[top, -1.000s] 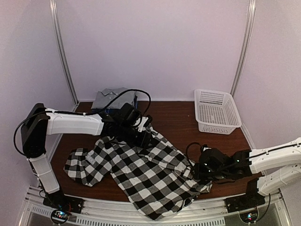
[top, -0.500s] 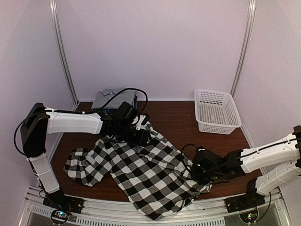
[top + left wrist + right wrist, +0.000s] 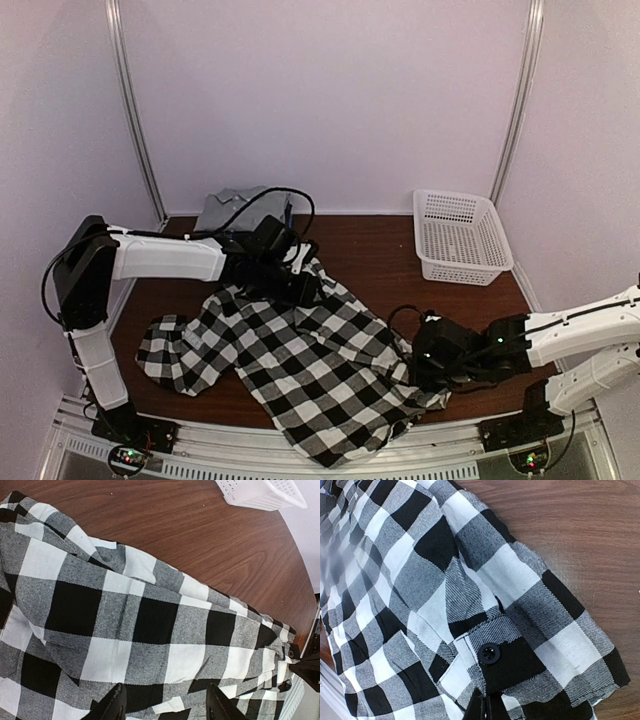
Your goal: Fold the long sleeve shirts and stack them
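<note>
The black-and-white check shirt [image 3: 300, 370] lies opened out and rumpled across the lower middle of the overhead view, one sleeve reaching toward the lower left and its hem hanging near the bottom edge of the table [image 3: 370, 250]. Its lower right corner, where a cuff with a black button [image 3: 489, 653] shows in the right wrist view, is pinched by the right gripper [image 3: 414, 368]: the two dark tips meet at the bottom centre of that view [image 3: 484, 706], clenched on the cloth just below the button, with the rest of the shirt [image 3: 445, 580] fanning up and to the left over the brown wood [image 3: 570, 530]. The left gripper [image 3: 304, 290] sits over the shirt's upper edge, just left of centre in the overhead view. In its own camera the fingers [image 3: 114, 709] stand apart at the bottom of the frame, released, with checked cloth [image 3: 125, 615] lying between and beyond them; whether the tips touch the fabric cannot be told. Behind it, in the upper left of the tabletop against the back wall, a grey shirt [image 3: 232, 207] lies folded, with something dark beside it that is too unclear to name. A white lattice basket [image 3: 460, 235] stands at the upper right of the table, well apart from the shirts, its corner showing at the top right of the left wrist view [image 3: 260, 492].
</note>
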